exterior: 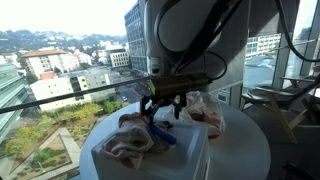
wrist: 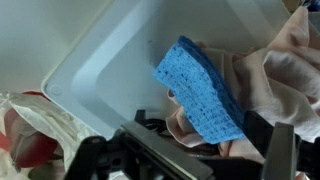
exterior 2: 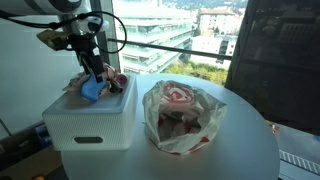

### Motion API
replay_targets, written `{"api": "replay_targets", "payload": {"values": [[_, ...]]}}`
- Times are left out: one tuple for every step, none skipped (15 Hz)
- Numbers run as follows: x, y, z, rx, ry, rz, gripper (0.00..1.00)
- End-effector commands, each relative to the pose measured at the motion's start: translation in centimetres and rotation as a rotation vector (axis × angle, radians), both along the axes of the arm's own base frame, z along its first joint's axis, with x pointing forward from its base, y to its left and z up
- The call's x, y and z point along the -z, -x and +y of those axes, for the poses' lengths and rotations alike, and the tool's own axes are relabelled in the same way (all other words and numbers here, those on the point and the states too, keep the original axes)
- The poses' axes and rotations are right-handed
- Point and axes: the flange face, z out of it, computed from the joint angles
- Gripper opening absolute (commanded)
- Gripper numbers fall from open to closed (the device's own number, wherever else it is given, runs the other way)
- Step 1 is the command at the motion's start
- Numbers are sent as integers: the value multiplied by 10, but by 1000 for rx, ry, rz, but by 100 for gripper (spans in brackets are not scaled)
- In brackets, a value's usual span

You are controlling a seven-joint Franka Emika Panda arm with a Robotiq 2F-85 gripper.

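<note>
Over the white bin (exterior 2: pixel 90 125), gripper (exterior 2: pixel 92 72) open over a blue sponge (wrist: pixel 200 90) lying on crumpled cloths (wrist: pixel 285 60). Could slip loose if pinched only by an edge, or snag the cloths and drag them out. Beside the bin, a plastic bag (exterior 2: pixel 180 115), near enough to catch.

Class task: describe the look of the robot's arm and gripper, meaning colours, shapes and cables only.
The arm is bulky, rounded and pale, with black cables looping across it. The gripper is black, with slim dark fingers below a boxy wrist. No markings are readable.
</note>
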Motion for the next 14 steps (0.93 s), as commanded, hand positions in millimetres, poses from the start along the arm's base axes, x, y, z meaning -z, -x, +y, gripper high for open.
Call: {"api": "replay_targets", "payload": {"values": [[7, -6, 15, -155, -13, 51, 100], [10, -6, 18, -190, -9, 62, 100], [13, -5, 20, -222, -4, 74, 100], [15, -5, 22, -244, 6, 79, 100], [17, -6, 21, -262, 23, 82, 98], [19, -6, 21, -272, 33, 83, 75], [20, -7, 20, -283, 47, 81, 74], [21, -7, 19, -296, 58, 79, 70], [22, -7, 18, -301, 68, 78, 61], [23, -8, 16, -303, 75, 78, 53], [24, -9, 15, -304, 80, 78, 45], [24, -8, 14, -304, 81, 78, 37], [24, -8, 13, -301, 83, 77, 30], [22, -7, 12, -304, 82, 75, 23]]}}
